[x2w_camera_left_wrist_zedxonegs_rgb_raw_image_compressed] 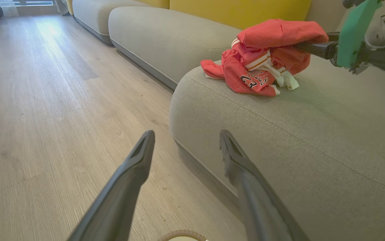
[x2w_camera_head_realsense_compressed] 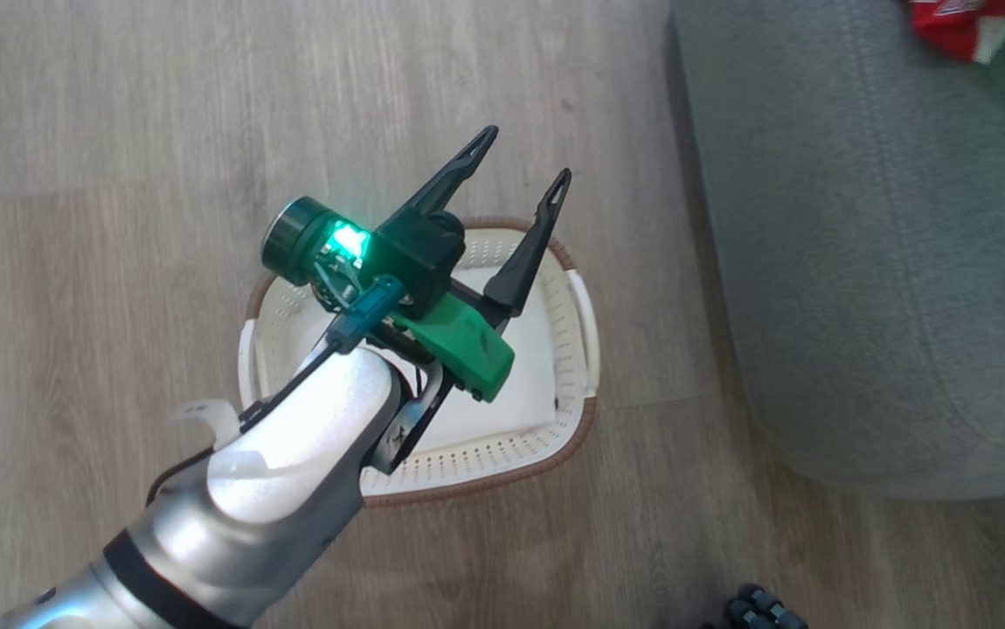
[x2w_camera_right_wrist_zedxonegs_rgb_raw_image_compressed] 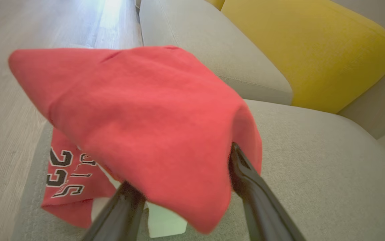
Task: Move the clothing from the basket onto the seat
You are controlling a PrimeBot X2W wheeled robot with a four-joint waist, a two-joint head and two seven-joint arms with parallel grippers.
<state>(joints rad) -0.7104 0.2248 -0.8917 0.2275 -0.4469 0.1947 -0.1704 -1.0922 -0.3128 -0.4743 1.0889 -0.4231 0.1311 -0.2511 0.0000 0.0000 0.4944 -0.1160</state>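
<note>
The left gripper [x2w_camera_head_realsense_compressed: 526,155] hangs above the small oval cream plastic basket [x2w_camera_head_realsense_compressed: 574,306] with its brown woven-look rim. The jaws are spread wide with nothing between them. The basket stands on the pale wood-plank floor [x2w_camera_head_realsense_compressed: 118,131] just beside the large grey-green fabric seat [x2w_camera_head_realsense_compressed: 861,262], and its white liner [x2w_camera_head_realsense_compressed: 537,384] lies bare inside.

The bright red mesh clothing [x2w_camera_left_wrist_zedxonegs_rgb_raw_image_compressed: 262,63] with white trim is up on the seat, near the rounded corner. The printed garment [x2w_camera_left_wrist_zedxonegs_rgb_raw_image_compressed: 249,78] lies crumpled on the cushion, its black-and-white "23" lettering facing out. The plain red garment [x2w_camera_right_wrist_zedxonegs_rgb_raw_image_compressed: 145,117] is draped over the right gripper [x2w_camera_right_wrist_zedxonegs_rgb_raw_image_compressed: 181,167] just above it. That gripper's jaws stand well apart under the cloth with their tips covered, so the fabric hangs across them and is not pinched. A yellow back cushion [x2w_camera_right_wrist_zedxonegs_rgb_raw_image_compressed: 313,50] rises behind the seat.
</note>
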